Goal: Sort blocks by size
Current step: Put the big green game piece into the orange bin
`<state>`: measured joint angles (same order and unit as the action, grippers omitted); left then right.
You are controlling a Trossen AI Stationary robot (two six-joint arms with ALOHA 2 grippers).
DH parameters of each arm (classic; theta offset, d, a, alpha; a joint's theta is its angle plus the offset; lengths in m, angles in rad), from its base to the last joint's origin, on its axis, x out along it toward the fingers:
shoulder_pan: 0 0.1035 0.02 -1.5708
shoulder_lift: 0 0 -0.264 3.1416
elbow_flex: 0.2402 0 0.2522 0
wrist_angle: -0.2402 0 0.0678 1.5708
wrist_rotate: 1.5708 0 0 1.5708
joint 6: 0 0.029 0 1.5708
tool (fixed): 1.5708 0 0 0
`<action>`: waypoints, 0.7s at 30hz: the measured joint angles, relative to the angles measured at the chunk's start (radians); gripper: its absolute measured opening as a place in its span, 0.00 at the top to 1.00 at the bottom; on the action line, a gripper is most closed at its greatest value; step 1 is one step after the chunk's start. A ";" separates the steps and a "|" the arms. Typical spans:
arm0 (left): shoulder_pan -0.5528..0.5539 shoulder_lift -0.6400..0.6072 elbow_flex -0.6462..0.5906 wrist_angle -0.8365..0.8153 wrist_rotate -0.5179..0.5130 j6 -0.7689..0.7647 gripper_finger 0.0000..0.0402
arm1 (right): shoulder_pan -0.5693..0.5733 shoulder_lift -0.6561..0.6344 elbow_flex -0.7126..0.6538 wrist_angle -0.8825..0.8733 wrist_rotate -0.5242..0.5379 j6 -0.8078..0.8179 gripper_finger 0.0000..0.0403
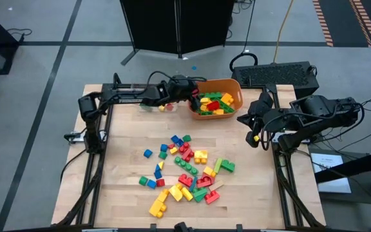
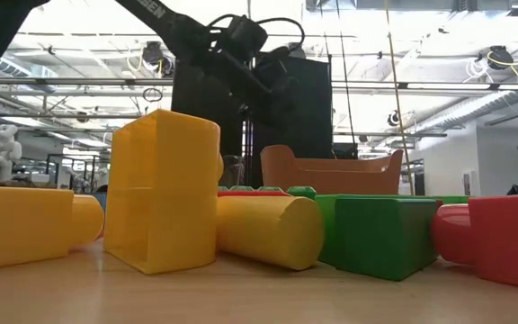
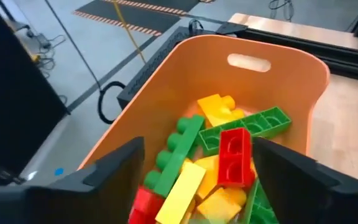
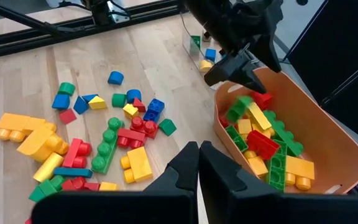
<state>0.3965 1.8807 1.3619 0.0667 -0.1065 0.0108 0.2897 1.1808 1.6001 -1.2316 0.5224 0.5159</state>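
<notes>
Fingers of the left gripper [image 3: 194, 171] hang spread and empty over the orange tub [image 1: 232, 87], already part-filled with larger blocks [image 4: 260, 140]. A few small ones sit in the clear tray [image 4: 199, 53]. Most blocks [image 1: 185, 171] remain loose on the bench [image 1: 127, 135]; the right gripper [image 4: 199, 163] waits, fingers pressed together.

Two dark arms, black cables looped along links; left arm [image 1: 127, 95], right arm [image 1: 301, 116]; white lettering on link
</notes>
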 joint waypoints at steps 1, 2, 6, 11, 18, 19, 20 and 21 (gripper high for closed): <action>-0.001 -0.001 0.005 -0.009 -0.010 0.002 0.23 | 0.000 0.000 0.000 0.000 0.000 0.000 0.98; 0.000 -0.002 0.018 -0.024 -0.010 0.001 0.21 | 0.000 0.000 0.000 0.000 0.000 -0.002 0.98; -0.004 -0.004 0.147 -0.249 0.130 -0.055 0.18 | 0.000 0.000 0.000 0.000 0.000 -0.004 0.98; -0.082 -0.005 0.299 -0.619 0.485 0.037 0.18 | 0.000 0.000 0.000 0.000 0.000 -0.004 0.98; -0.310 0.005 0.290 -0.895 0.423 0.308 0.18 | 0.000 0.000 0.000 0.000 0.000 0.019 0.98; -0.341 0.009 0.271 -0.884 0.405 0.339 0.18 | 0.000 0.000 0.000 0.000 0.000 0.020 0.98; -0.368 0.012 0.246 -0.876 0.392 0.363 0.18 | 0.000 0.000 0.000 0.000 0.000 0.021 0.98; -0.391 0.013 0.221 -0.864 0.385 0.381 0.18 | 0.000 0.000 0.000 0.000 -0.001 0.023 0.98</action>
<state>0.0057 1.8938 1.5831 -0.7970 0.2785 0.3922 0.2897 1.1809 1.6001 -1.2316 0.5217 0.5385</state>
